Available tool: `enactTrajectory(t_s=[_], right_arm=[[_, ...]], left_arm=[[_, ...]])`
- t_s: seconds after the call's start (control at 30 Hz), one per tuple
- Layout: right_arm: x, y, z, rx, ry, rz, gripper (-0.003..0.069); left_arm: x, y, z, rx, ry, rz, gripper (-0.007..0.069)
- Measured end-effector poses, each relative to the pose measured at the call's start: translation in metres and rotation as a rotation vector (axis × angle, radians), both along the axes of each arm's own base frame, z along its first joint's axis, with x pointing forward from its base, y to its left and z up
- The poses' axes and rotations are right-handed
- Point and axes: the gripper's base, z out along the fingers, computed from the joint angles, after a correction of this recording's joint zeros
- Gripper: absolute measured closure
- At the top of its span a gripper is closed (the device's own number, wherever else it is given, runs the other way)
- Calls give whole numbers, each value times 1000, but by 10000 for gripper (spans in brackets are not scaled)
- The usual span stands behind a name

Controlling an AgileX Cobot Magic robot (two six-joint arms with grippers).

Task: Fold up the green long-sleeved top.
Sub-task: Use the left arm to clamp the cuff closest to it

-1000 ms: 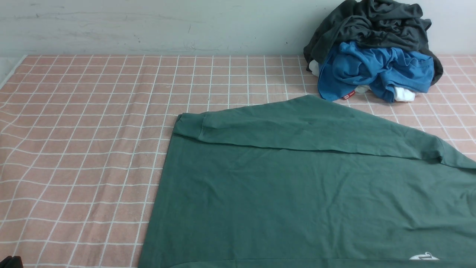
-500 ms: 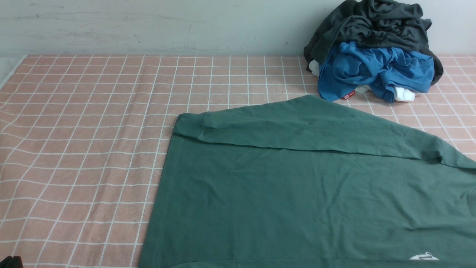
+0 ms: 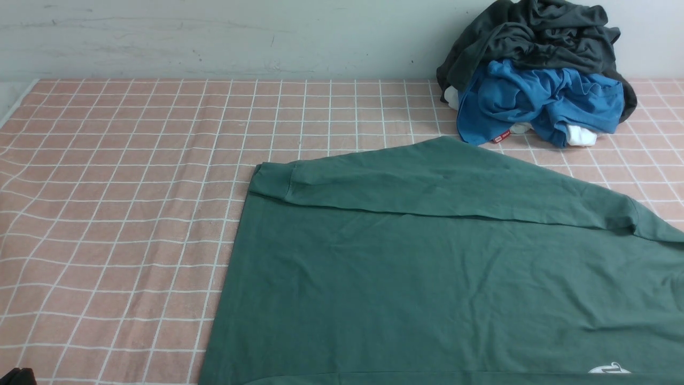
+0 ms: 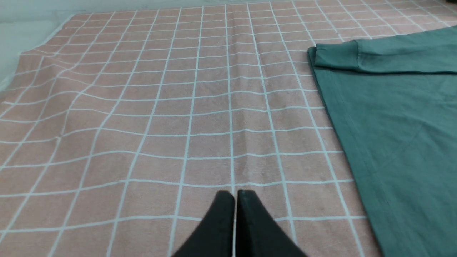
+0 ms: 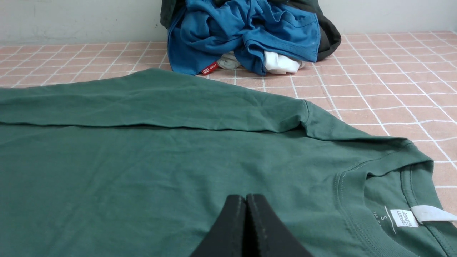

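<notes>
On the checked cloth [image 3: 133,187] lies the green top [image 3: 427,278].

A size mark "S" is read inside the collar [image 5: 351,210] of the green long-sleeved top [image 5: 142,171]; print on the adjacent white neck label [image 5: 403,217] and on the blue garment [image 5: 246,32]'s red tag [image 5: 209,68] is not resolved.

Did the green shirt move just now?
No. The green top has stayed put; its cuff lies on the same squares of the pink cloth.
</notes>
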Motion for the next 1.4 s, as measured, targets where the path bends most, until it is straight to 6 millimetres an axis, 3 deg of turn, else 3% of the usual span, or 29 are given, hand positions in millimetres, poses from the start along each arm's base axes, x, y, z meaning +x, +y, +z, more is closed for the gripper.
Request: enactTrajectory(t_s=[0.1,0.17,0.27,0.37,0.43,0.5,0.6,0.73,0.87,0.97,1.0,1.03,1.07,1.17,1.2,1.3,1.4], right_arm=[[0,0,0,25,0,0,673],[0,2,0,97,0,0,673],[0,6,0,385,3,-4,673],[0,13,1,780,22,-6,673],[0,17,4,993,32,-2,673],[0,18,6,1088,29,4,673],[0,18,7,1093,19,10,673],[0,18,8,1049,8,19,673],[-1,18,12,865,-14,62,673],[-1,18,34,702,-60,98,673],[1,18,50,616,-71,108,673],[2,18,52,611,-69,108,673],[9,18,74,473,-37,125,673],[22,20,98,315,41,162,673],[35,22,117,197,127,205,673],[57,27,138,60,335,295,673],[75,33,144,28,503,374,673]], left_arm=[[0,-3,0,-137,4,-2,627],[0,-8,0,-341,16,2,627],[0,-15,3,-757,42,7,627],[-1,-20,8,-990,53,0,627],[-1,-20,10,-1053,45,-2,627],[0,-19,12,-1067,25,1,627],[0,-18,13,-1066,7,4,627],[0,-19,13,-1009,0,-14,627],[-7,-24,46,-756,-62,-149,627],[-4,-29,72,-578,6,-205,627],[1,-30,78,-513,64,-215,627],[4,-30,79,-487,91,-212,627],[15,-30,91,-363,209,-230,627],[31,-27,104,-208,371,-239,627],[47,-23,114,-94,489,-236,627],[74,-19,121,64,707,-252,620],[93,-28,111,130,836,-315,587]])
